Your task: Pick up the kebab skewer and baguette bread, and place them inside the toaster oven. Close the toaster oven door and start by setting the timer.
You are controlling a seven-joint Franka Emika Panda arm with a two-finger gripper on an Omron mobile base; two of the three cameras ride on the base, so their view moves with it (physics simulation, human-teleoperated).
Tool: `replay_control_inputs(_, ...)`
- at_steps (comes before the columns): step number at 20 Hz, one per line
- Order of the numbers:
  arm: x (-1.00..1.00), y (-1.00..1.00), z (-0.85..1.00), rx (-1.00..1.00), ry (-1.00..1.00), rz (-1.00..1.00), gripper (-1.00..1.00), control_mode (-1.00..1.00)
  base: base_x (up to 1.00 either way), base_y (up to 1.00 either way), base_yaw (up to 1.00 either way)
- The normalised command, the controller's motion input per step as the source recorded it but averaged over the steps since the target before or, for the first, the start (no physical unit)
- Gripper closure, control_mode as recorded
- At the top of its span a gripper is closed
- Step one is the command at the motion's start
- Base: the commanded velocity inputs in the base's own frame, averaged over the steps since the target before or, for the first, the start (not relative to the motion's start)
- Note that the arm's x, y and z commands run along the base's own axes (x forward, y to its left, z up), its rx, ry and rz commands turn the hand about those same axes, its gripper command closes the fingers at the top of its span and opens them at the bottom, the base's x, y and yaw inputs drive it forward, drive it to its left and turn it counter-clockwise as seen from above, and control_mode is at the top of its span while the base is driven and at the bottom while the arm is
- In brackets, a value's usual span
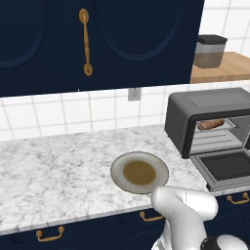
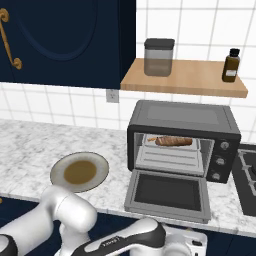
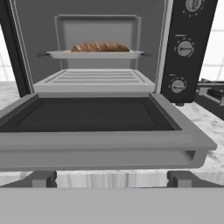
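Baguette bread (image 3: pixel 99 47) beyond open pincer (image 3: pixel 112 179).

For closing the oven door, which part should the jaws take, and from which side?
Probably the front lip of the door, approached from below its outer face. The door lies folded down flat, window side up, so lifting that far edge swings it shut. The open gripper sits just under it.

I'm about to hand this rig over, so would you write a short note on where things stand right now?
Gripper: open, empty, low in front of the toaster oven door.
Baguette bread: on the upper tray inside the toaster oven. Kebab skewer: beside the loaf.
Plate: on the counter, nothing on it.
Door hangs fully open.
Left: close the door, set the timer knob.
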Motion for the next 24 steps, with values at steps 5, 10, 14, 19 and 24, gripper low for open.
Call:
replay_control_inputs(5,0.13,0.11,-0.1,0.0,0.0,0.0,-1.0,-1.0,0.0,0.0,0.0)
replay_control_inputs(10,0.0,0.0,-0.25,0.0,0.0,0.0,-1.0,-1.0,0.0,0.0,0.0)
replay_control_inputs(14,0.12,0.0,-0.05,0.0,0.0,0.0,-1.0,-1.0,0.0,0.0,0.0)
replay_control_inputs(19,0.23,0.05,-0.02,0.0,0.0,0.0,-1.0,-1.0,0.0,0.0,0.0)
replay_control_inputs(24,0.12,0.04,-0.17,0.0,0.0,0.0,-1.0,-1.0,0.0,0.0,0.0)
